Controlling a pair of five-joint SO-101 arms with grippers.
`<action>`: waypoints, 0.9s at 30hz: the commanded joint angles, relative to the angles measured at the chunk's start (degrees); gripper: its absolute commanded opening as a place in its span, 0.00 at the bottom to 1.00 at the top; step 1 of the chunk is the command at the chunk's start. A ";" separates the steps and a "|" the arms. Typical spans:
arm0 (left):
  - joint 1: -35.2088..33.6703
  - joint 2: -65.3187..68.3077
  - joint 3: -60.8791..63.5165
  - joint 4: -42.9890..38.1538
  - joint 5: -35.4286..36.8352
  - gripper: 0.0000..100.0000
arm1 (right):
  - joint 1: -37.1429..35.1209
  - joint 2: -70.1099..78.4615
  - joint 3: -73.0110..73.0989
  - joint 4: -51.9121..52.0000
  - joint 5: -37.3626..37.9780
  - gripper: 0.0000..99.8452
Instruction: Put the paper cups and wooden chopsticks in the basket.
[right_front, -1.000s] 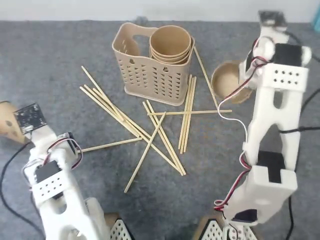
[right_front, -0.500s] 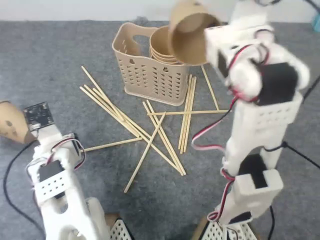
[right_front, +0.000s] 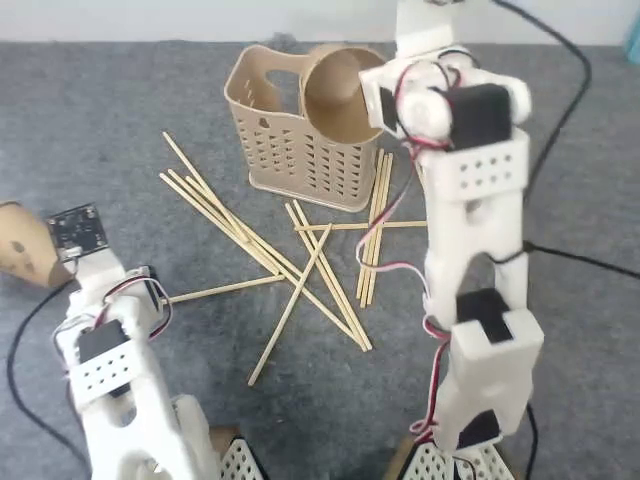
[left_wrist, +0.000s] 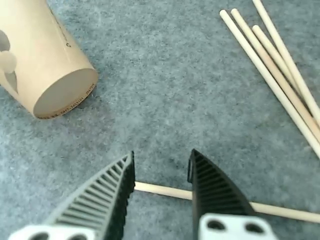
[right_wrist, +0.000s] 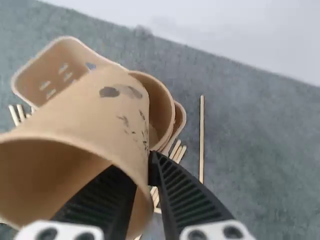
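Right gripper (right_wrist: 137, 167): we find it clamped on the wall of the held paper cup (right_wrist: 75, 145), one finger inside the mouth and one outside. In the high view this gripper (right_front: 375, 95) sits at the far right corner of the basket (right_front: 290, 140), and the held paper cup (right_front: 335, 90) is tilted on its side above that corner, mouth facing near and left. Whether the cup touches the basket rim, we cannot tell.

The basket stands upright at the far centre of the grey mat (right_front: 130, 110). The right wrist view shows the nested cups (right_wrist: 167, 112) standing in the right part of the basket (right_wrist: 50, 70), just behind the held cup.

Left gripper (left_wrist: 162, 160): we find its jaws apart and holding nothing. It is low over the mat at the near left. One loose chopstick (left_wrist: 165, 191) runs across under the gap between the jaws; contact cannot be confirmed. In the high view this loose chopstick (right_front: 220, 290) lies near the left arm, pointing toward the main pile.

A second paper cup (left_wrist: 50, 60) lies on its side on the mat beside the left gripper, at the left edge of the high view (right_front: 20, 245).

The remaining chopsticks (right_front: 290, 270) lie scattered and crossed on the mat, near of the basket, with a few more (right_front: 378, 220) just right of it.
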 joint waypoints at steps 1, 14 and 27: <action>0.35 -1.58 -0.31 -1.76 -0.26 0.16 | 1.80 1.54 -0.18 -2.07 -0.53 0.01; 0.35 -1.58 -0.31 -1.76 -0.26 0.16 | 2.68 -10.86 -0.18 -2.95 -5.80 0.25; 0.35 -1.58 -0.22 -1.76 -0.26 0.16 | -1.27 -32.40 11.78 6.90 -3.08 0.01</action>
